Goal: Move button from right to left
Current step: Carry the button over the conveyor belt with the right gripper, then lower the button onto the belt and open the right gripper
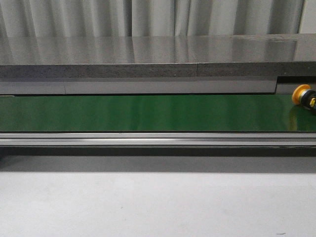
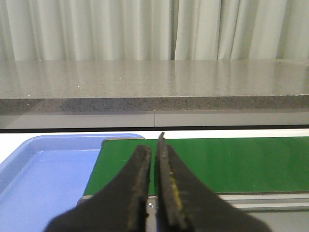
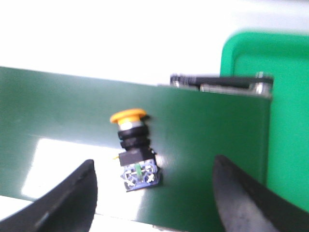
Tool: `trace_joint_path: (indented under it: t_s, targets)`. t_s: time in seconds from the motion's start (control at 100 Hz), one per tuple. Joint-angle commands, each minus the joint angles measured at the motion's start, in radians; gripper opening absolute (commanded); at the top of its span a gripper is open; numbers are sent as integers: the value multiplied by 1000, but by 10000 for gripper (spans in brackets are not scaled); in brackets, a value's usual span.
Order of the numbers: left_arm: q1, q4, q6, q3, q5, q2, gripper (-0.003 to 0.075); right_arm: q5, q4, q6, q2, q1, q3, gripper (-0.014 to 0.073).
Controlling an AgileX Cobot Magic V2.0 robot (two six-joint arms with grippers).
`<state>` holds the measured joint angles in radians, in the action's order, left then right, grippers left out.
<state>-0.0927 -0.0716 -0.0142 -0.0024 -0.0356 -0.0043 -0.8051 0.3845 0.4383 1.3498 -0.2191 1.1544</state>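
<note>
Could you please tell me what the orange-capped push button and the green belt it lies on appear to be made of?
The orange-capped push button looks like moulded plastic: a matte orange cap, a ribbed black collar and a blocky base, with what seem to be small metal terminals at its end. The green conveyor belt appears to be smooth rubber or PVC with a semi-gloss finish, judging by the soft light reflections across it.

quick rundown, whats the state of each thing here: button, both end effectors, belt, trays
button: lying on its side on the belt, not gripped
right end effector: open, fingers either side of the button
left end effector: shut, empty
green belt: carrying only the button, far right
blue tray: empty as far as visible
green tray: visible part bare
</note>
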Motion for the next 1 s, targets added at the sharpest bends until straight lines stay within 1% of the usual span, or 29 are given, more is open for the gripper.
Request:
trace_joint_path:
  t_s: [0.0, 0.13, 0.27, 0.46, 0.6, 0.74, 0.85, 0.99]
  targets:
    - [-6, 8, -12, 41, 80, -37, 5, 64, 32, 43, -107, 23, 21, 478]
    - [-6, 8, -12, 41, 80, -37, 5, 130, 27, 69, -214, 57, -11, 478]
    - [-6, 8, -12, 41, 80, -37, 5, 260, 1, 84, -346, 63, -122, 478]
    - [-6, 8, -12, 41, 80, -37, 5, 520, 1, 123, -552, 91, -382, 478]
    - [-6, 8, -12, 41, 80, -37, 5, 673, 0, 145, -694, 167, -566, 478]
    - [-6, 8, -12, 41, 80, -37, 5, 805, 0, 147, -838, 243, -700, 478]
    - [-6, 8, -12, 41, 80, -37, 5, 805, 0, 147, -913, 252, -750, 478]
    - [-6, 8, -12, 41, 80, -37, 5, 711, 1, 147, -964, 252, -762, 476]
